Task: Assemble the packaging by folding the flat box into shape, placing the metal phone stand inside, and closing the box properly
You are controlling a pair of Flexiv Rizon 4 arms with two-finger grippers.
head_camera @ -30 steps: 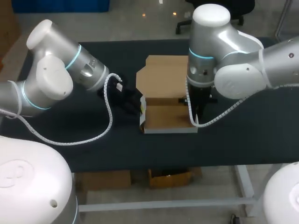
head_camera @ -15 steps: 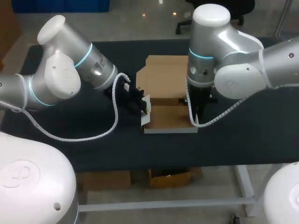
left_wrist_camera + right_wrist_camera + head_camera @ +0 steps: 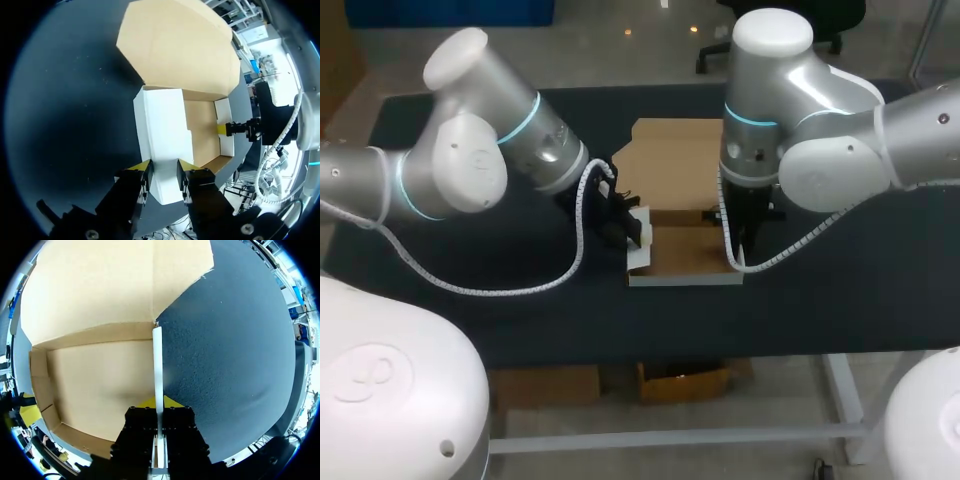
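The cardboard box (image 3: 685, 250) lies open in mid-table, its brown lid (image 3: 670, 160) flat on the far side. My left gripper (image 3: 632, 228) is at the box's left side. In the left wrist view its fingers stand apart over the white left flap (image 3: 162, 132), which is wider than their gap and leans in over the tray. My right gripper (image 3: 159, 402) is shut on the thin white edge of the right wall (image 3: 157, 360), and it also shows across the tray (image 3: 223, 129). No phone stand is in view.
The black table top (image 3: 470, 320) surrounds the box. The left arm's white coiled cable (image 3: 520, 290) loops over the table to the left of the box. The table's front edge (image 3: 670, 352) runs a little way in front of the tray.
My left arm has swung right toward the box, and the white left flap has gone from upright to leaning inward. The right arm and its grip have not moved.
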